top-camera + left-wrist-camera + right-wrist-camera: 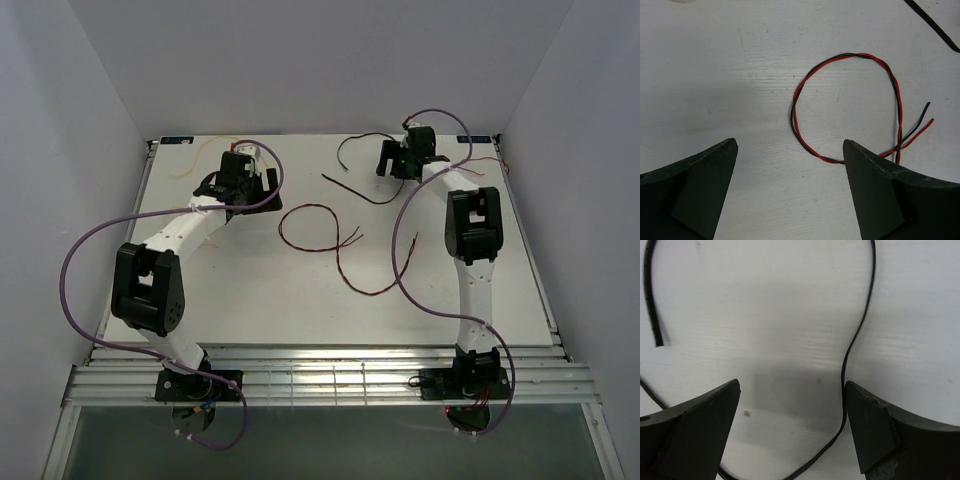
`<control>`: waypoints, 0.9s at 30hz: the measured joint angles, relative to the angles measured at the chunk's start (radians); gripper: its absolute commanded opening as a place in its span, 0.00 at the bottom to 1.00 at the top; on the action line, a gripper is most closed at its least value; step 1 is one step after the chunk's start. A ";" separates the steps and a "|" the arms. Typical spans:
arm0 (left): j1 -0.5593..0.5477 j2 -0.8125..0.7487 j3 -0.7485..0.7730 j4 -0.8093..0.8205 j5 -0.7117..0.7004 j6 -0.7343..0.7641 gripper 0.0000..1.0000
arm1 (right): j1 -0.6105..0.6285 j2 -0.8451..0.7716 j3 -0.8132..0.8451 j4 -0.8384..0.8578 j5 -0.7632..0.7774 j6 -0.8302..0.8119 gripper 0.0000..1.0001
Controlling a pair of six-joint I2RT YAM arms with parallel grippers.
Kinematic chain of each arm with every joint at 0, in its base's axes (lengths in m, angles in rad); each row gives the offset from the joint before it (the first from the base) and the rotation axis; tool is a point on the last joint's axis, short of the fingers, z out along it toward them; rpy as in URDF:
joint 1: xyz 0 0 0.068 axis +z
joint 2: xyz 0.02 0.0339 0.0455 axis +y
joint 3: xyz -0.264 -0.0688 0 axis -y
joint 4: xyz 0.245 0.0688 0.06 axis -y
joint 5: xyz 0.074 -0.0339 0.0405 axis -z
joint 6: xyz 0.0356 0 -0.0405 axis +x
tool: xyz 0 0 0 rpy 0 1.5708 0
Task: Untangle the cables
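The left gripper hangs spread and empty above the red-and-black twisted pair looped mid-surface. The right gripper, likewise spread, sits over the separate black wire, seemingly choosing a grab.

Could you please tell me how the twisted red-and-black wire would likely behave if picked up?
The thin twisted red-and-black wire lies in a loose loop, so it would probably droop rather than hold shape. Being so thin, it looks light and could slip from a pinch.
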 measured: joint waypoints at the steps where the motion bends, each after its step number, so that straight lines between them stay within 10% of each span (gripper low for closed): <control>1: 0.000 0.000 0.000 0.000 0.000 0.001 0.98 | 0.016 0.037 0.058 0.001 -0.012 -0.008 0.90; 9: 0.000 0.000 0.000 0.000 0.009 -0.007 0.98 | 0.151 0.100 0.215 -0.011 -0.066 -0.058 0.90; 21: -0.053 -0.023 -0.048 0.016 0.038 -0.032 0.98 | 0.111 -0.709 -0.568 0.033 0.249 -0.049 0.90; 27: -0.078 -0.049 -0.054 0.030 0.039 -0.040 0.98 | 0.056 -0.842 -0.806 0.040 0.276 0.025 0.95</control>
